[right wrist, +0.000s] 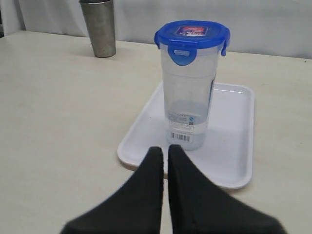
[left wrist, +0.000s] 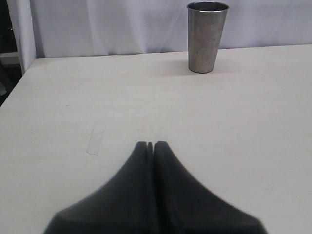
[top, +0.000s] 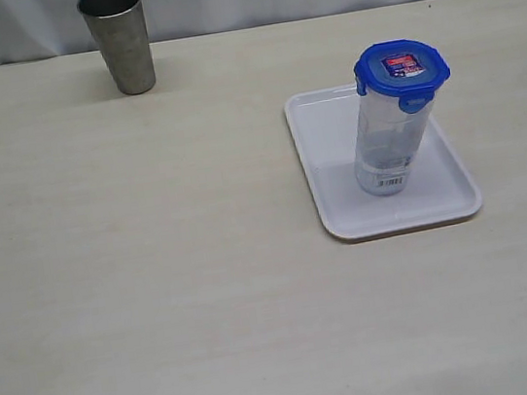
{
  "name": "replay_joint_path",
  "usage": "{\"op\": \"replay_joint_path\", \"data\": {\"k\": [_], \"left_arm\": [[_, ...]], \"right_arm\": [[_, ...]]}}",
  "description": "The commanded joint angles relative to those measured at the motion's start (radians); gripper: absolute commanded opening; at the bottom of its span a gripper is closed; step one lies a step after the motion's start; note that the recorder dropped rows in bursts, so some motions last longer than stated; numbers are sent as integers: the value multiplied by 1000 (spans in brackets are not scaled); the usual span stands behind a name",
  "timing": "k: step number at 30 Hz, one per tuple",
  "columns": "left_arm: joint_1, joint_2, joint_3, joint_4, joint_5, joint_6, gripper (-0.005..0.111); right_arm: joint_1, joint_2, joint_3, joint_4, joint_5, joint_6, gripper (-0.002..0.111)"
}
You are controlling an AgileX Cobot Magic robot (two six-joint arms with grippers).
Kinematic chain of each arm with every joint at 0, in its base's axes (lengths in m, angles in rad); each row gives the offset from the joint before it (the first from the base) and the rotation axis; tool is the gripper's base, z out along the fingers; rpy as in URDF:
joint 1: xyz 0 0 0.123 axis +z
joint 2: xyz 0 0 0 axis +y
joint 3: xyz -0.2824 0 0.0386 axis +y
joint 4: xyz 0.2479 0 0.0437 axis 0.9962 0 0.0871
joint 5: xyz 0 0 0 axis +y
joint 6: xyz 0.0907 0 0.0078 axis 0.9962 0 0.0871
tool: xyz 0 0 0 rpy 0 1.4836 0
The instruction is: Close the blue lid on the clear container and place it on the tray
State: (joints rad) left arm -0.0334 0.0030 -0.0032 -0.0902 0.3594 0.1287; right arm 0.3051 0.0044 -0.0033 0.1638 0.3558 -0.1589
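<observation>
Blue lid [top: 401, 67] caps the container [top: 389, 145], which stands upright on the tray [top: 334, 178]. My right gripper [right wrist: 165, 148] hangs near the tray, fingers pressed together and empty. My left gripper [left wrist: 150, 145], likewise closed on nothing, is well off the tray, facing the steel cup [left wrist: 207, 36].

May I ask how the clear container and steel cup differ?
The clear container is transparent; the steel cup is opaque grey. The container wears the blue lid; the cup is open. The container stands on the tray; the cup on the table. Both stand upright.
</observation>
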Motion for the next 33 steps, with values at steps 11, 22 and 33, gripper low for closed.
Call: {"op": "replay_joint_path", "data": {"k": [11,22,33], "left_arm": [[4,-3,3,0,-5,-3,0],[4,-3,3,0,-5,-3,0],[4,-3,3,0,-5,-3,0]], "right_arm": [[-171,-4,3,-150,-214,-5,4],[-212,-4,3,-214,-175,84,4],[-212,-4,3,-221,-44,159,4]]}}
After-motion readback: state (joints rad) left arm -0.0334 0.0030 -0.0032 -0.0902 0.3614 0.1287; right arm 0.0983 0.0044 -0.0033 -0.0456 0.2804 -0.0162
